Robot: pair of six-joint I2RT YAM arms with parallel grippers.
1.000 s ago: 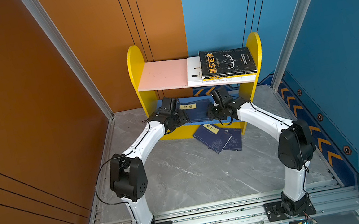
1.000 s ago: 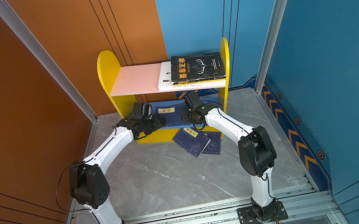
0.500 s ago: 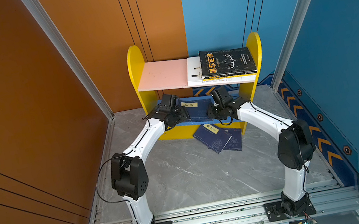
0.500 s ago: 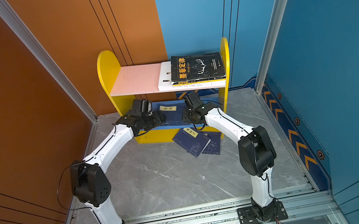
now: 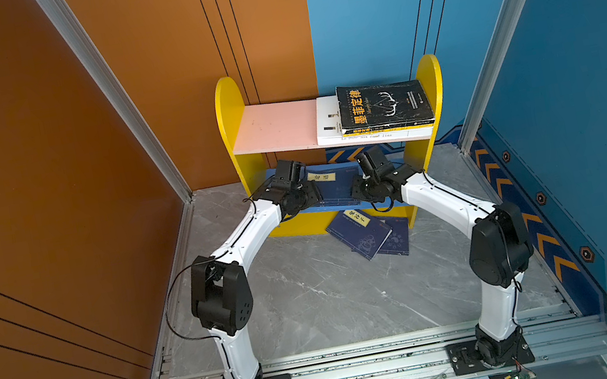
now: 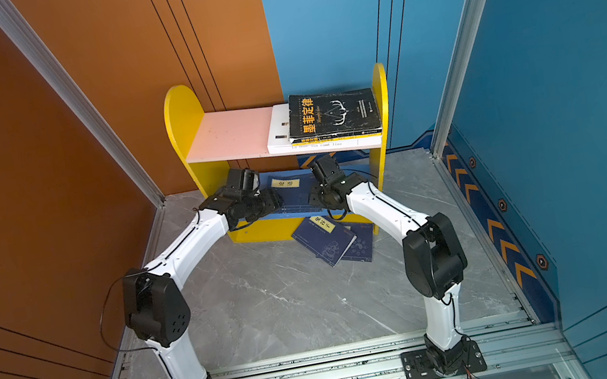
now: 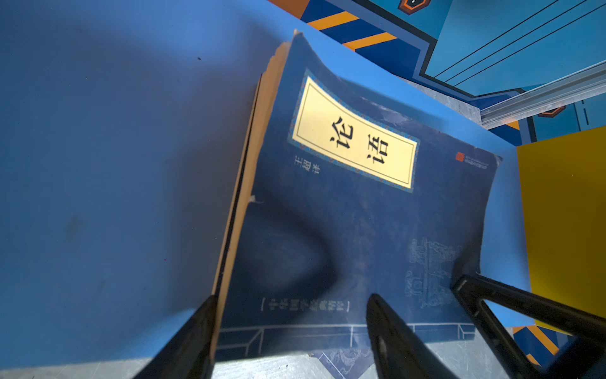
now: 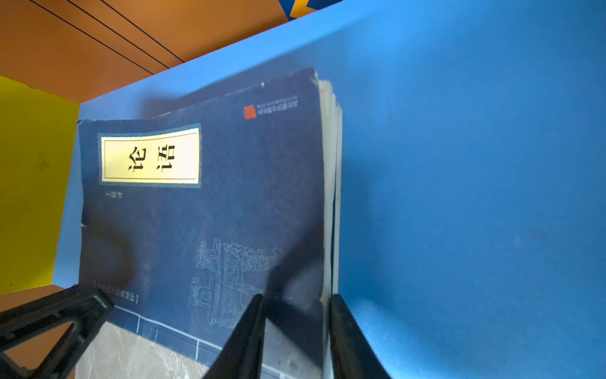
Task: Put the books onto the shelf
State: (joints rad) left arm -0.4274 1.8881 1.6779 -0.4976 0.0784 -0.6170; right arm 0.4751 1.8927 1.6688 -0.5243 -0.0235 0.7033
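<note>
A navy book [image 7: 360, 229] lies flat on the shelf's [image 5: 232, 127] blue lower board [image 7: 114, 164], overhanging its 6 o'clock edge. The left tool [image 7: 292, 297] stands open astride the book's 9 o'clock edge. The right tool [image 8: 295, 297] straddles the 3 o'clock edge; whether it pinches, I cannot tell. Two more navy books [image 5: 360, 231] lie on the tabletop [image 5: 313, 302] at the shelf's 6 o'clock. A black book [image 5: 384, 104] tops a white book [image 5: 328, 123] at the pink board's [image 5: 274, 126] 3 o'clock end

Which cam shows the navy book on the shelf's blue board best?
Right wrist: the navy book takes up about the left half of the frame, with cover, yellow label and page edge clear. Left wrist shows the book too, more skewed and shadowed. In both top views the book is small, its label barely readable.
</note>
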